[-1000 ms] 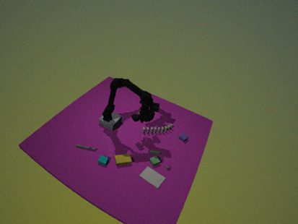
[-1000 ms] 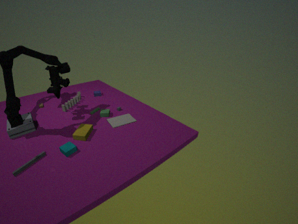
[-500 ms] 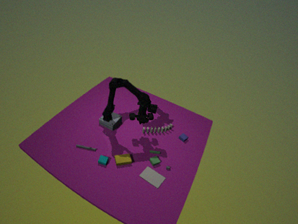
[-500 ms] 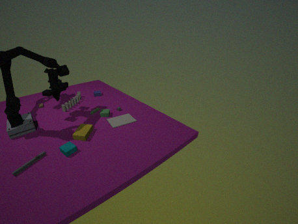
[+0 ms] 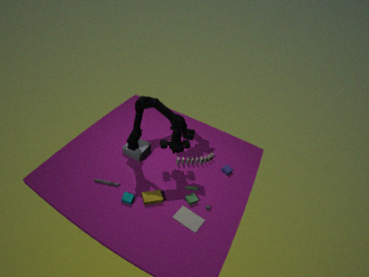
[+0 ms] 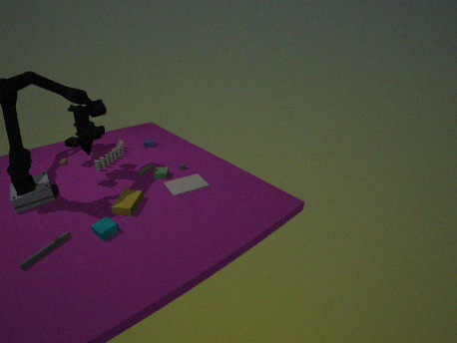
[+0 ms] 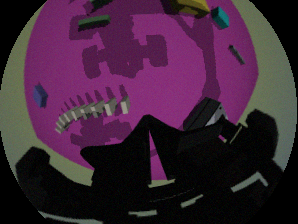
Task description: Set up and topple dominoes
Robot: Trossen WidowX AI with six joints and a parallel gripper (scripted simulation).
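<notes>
A curved row of several cream dominoes stands upright on the magenta table. The domino at the row's end nearest the arm's base [image 5: 177, 160] [image 6: 98, 166] [image 7: 124, 105] is upright, with a gap to its neighbour like the others. The far end of the row curves away, and its dominoes overlap in the views. My gripper [image 5: 176, 151] [image 6: 89, 153] [image 7: 147, 117] is shut, with its fingertips together and no domino between them. It hangs above the table beyond the near end of the row, apart from the dominoes. No loose domino is seen lying elsewhere.
A blue block [image 5: 227, 170] [image 6: 150, 144] [image 7: 40, 95] lies past the row's far end. A green bar [image 5: 192, 187] [image 7: 94, 21], green block [image 5: 191, 198], white plate [image 5: 189, 219], yellow block [image 5: 153, 197], teal block [image 5: 128, 198] and grey bar [image 6: 46, 250] lie elsewhere. A small orange block [image 6: 63, 162] lies behind.
</notes>
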